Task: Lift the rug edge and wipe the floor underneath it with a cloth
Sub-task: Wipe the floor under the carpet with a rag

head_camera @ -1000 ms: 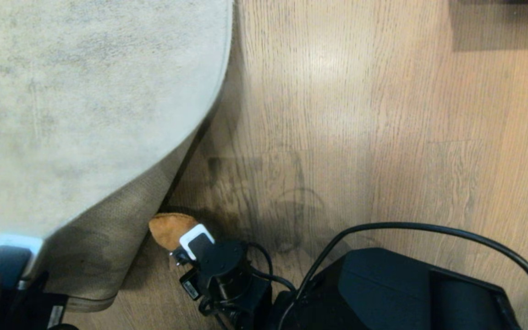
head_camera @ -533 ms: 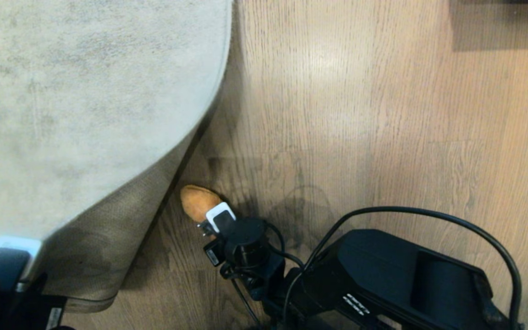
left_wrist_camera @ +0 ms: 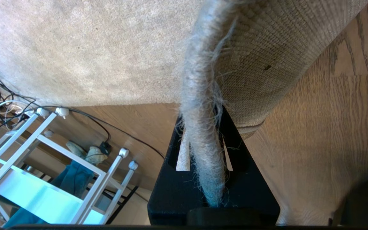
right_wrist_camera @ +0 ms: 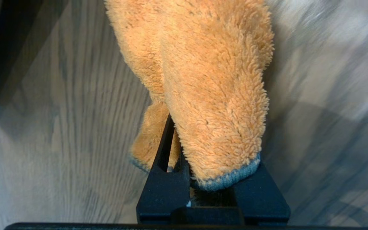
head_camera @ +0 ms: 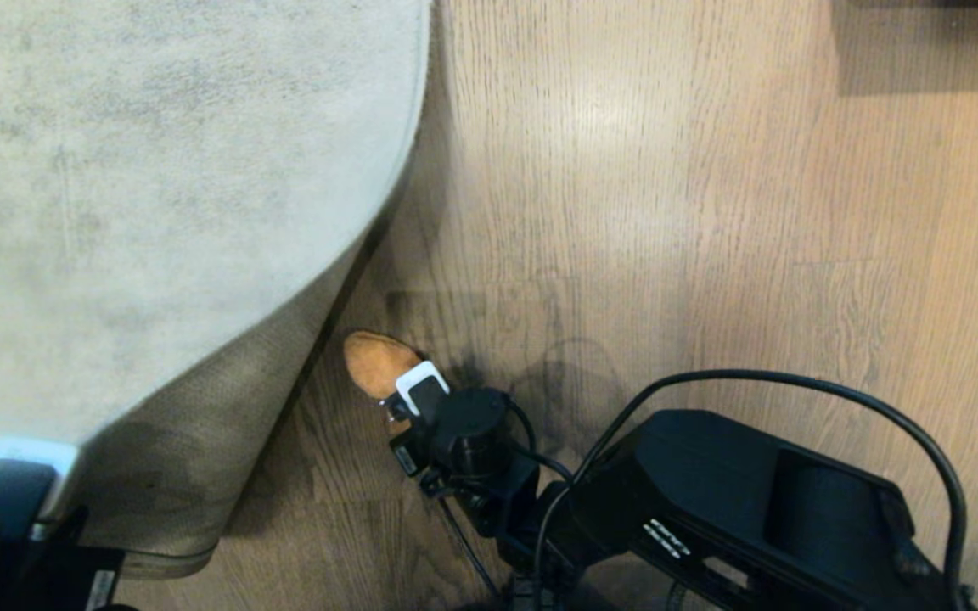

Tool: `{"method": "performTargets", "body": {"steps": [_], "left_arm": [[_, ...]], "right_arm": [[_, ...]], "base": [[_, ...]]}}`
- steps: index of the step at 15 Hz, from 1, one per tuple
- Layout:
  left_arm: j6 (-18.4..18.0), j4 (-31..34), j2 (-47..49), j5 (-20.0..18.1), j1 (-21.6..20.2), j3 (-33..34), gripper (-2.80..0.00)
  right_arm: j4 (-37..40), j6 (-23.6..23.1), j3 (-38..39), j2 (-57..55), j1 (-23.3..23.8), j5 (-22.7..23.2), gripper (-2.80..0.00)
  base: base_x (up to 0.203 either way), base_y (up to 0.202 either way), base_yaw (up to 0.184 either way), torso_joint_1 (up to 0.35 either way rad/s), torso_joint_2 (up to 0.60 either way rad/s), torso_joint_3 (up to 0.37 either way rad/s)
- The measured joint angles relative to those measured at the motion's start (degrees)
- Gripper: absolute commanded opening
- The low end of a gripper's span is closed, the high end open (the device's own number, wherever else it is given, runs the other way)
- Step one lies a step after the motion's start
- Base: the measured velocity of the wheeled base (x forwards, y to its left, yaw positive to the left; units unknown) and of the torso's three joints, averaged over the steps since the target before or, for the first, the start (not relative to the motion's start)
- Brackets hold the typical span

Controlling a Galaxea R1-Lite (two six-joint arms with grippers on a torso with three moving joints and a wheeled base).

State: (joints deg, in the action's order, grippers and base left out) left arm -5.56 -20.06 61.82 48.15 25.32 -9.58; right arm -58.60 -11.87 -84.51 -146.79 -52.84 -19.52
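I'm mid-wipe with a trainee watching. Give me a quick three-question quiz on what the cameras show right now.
1. True or false: the left tool is shut on the frayed edge of the pale grey short-pile rug, holding it up so that the brownish woven backing shows.
2. What does the right tool hold? A) a black cable B) the fluffy mustard-tan cloth C) nothing
3. Fill in: in the head view, the cloth sits on the brown wood-grain plank floor, just to the ____ of the lifted rug flap.

Key: 1 true; 2 B; 3 right
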Motion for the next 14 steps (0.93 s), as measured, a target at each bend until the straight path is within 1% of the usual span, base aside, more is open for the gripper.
{"method": "performTargets", "body": {"steps": [4, 9, 12, 14], "left_arm": [[0.0, 0.4, 0.0, -0.1, 0.1, 0.0, -2.8], [0.1, 0.4, 0.1, 0.0, 0.2, 0.0, -2.8], [0.1, 0.5, 0.1, -0.1, 0.2, 0.0, -2.8], [0.1, 0.5, 0.1, 0.0, 0.2, 0.0, -2.8]], "right_arm": [[0.2, -0.3, -1.3, 1.6, 3.2, 0.2, -2.8], [0.3, -2.5, -2.9, 4.4, 7.7, 0.3, -2.8], [0.3, -3.5, -1.4, 7.1, 9.6, 0.3, -2.8], [0.1, -3.9, 1.6, 9.1, 10.0, 0.1, -2.8]], "base": [[0.0, 0.0, 0.0, 0.0, 0.0, 0.0], [0.0, 0.0, 0.0, 0.0, 0.0, 0.0], [0.0, 0.0, 0.0, 0.0, 0.0, 0.0], [0.0, 0.0, 0.0, 0.0, 0.0, 0.0]]}}
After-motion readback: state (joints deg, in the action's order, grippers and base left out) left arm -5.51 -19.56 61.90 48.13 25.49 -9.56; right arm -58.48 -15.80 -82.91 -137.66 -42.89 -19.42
